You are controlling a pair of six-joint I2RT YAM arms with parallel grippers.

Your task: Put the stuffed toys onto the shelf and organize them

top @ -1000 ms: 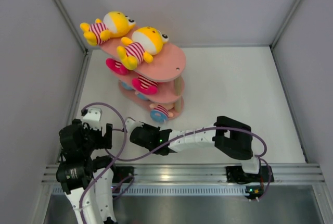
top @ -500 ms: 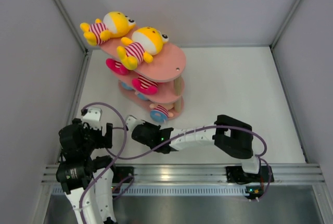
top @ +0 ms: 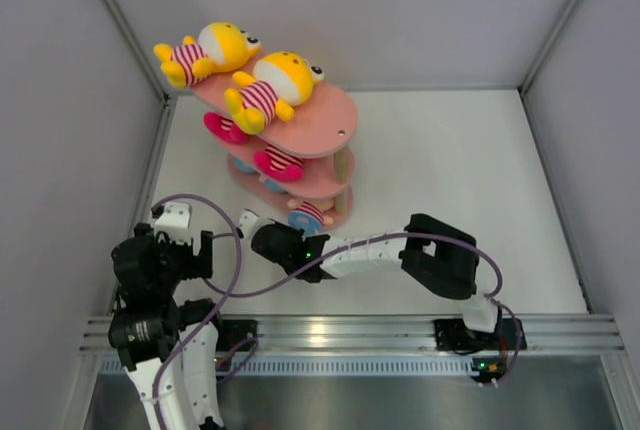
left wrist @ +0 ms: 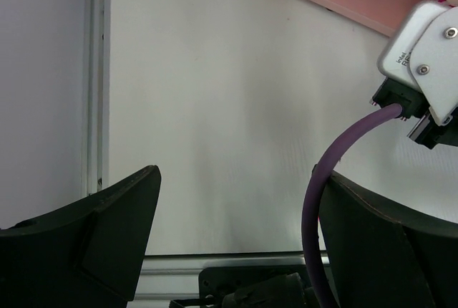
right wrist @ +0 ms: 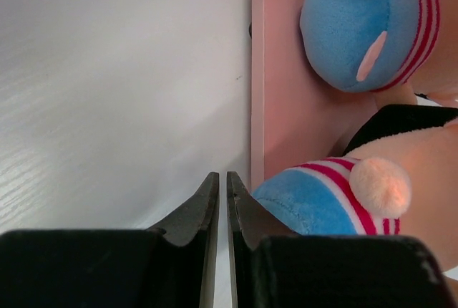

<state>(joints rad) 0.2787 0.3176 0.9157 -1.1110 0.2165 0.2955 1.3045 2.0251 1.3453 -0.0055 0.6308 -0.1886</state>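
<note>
Low in the frame, your left gripper [left wrist: 240, 179] hangs released over the white table [left wrist: 215, 71], and your right gripper [right wrist: 222, 183] is clenched on nothing, just beside the bottom board of the pink three-tier shelf with wooden posts [right wrist: 286, 107]. The small striped plush toys look light and squashy, so pinch one by the body or round head. The blue ones [right wrist: 365, 29] lie on the bottom board, the magenta ones [top: 275, 163] on the middle one, the yellow ones [top: 270, 85] overhang the top edge, and free room lies right of the shelf.
</note>
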